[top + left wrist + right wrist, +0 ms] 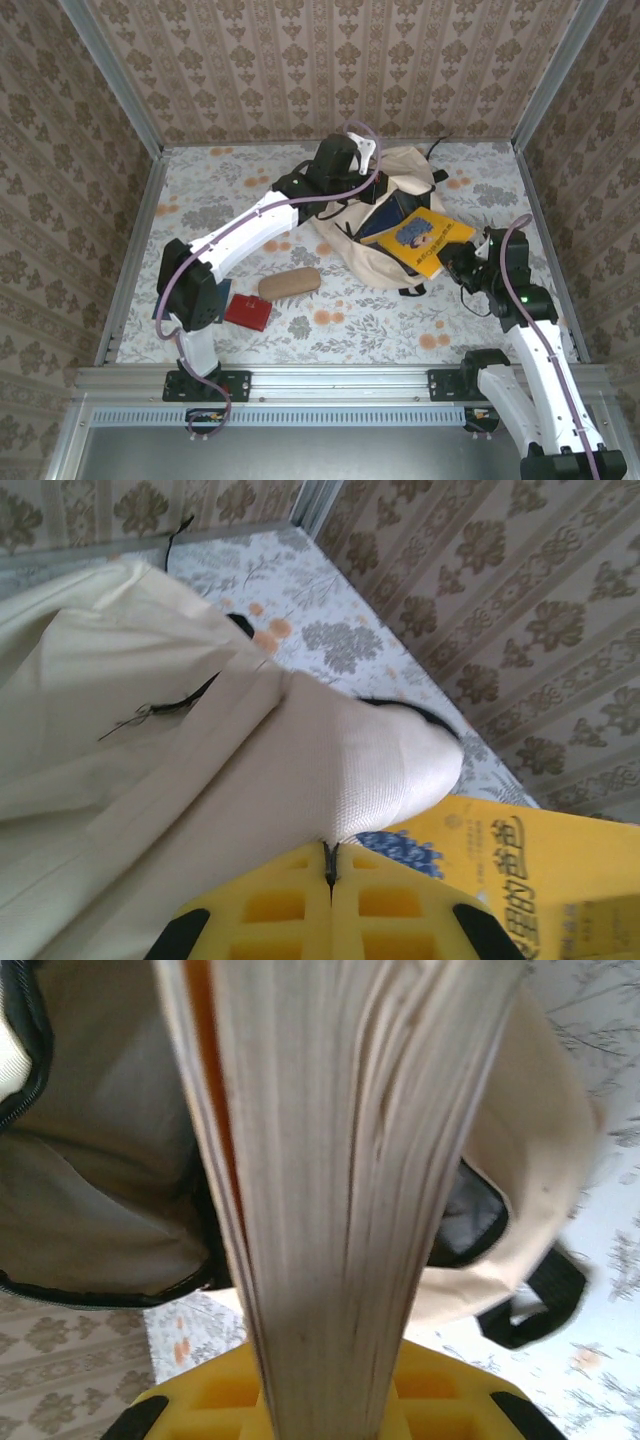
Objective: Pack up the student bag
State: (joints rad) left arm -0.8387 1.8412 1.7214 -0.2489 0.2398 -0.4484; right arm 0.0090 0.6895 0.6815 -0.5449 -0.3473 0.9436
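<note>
Table with a floral top, enclosed by patterned walls, seen from above and from both wrists. Student bag, beige with dark lining, lies at the far right of centre; its long axis runs roughly from the far wall toward the near edge, and its unzipped mouth faces the right arm. Left gripper is closed tight on a fold of the bag's cream fabric near the mouth, the cloth pinched into the seam between its yellow fingers. A yellow book with a blue cover picture lies slantwise, its long axis running from the right arm toward the bag; its far-left corner sits inside the dark opening while the rest projects outside. Right gripper clamps the book's near-right edge, the page block standing upright between its narrowly set fingers in the wrist view. Nearer the left arm, well apart from the bag, rest an oblong brown case and, just beside it, a smaller flat red item.
</note>
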